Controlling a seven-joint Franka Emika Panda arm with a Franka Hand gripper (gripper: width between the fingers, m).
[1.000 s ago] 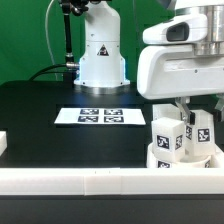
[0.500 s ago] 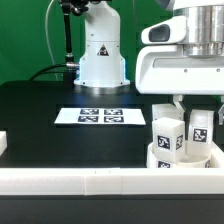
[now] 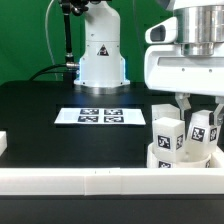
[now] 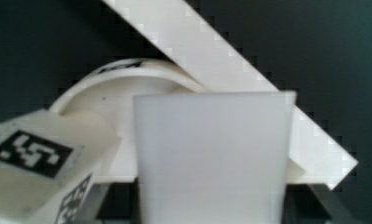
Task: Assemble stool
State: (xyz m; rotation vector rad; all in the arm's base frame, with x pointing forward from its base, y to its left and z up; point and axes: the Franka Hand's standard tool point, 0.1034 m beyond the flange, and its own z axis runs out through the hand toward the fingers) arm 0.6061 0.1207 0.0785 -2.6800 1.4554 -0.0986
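Observation:
The round white seat lies at the exterior view's right, just behind the front rail. One tagged white leg stands upright in it. A second tagged leg stands beside it, slightly tilted, with my gripper shut on its upper part. In the wrist view this held leg fills the middle between my dark fingers, with the gripper closed on its sides. The seat and the other leg show behind it.
The marker board lies flat mid-table. A long white border rail runs along the front and crosses the wrist view. The arm's white base stands at the back. A small white part sits at the left edge.
My hand has turned in place. The held leg has turned with it and now leans a little; the seat and other leg stayed put.

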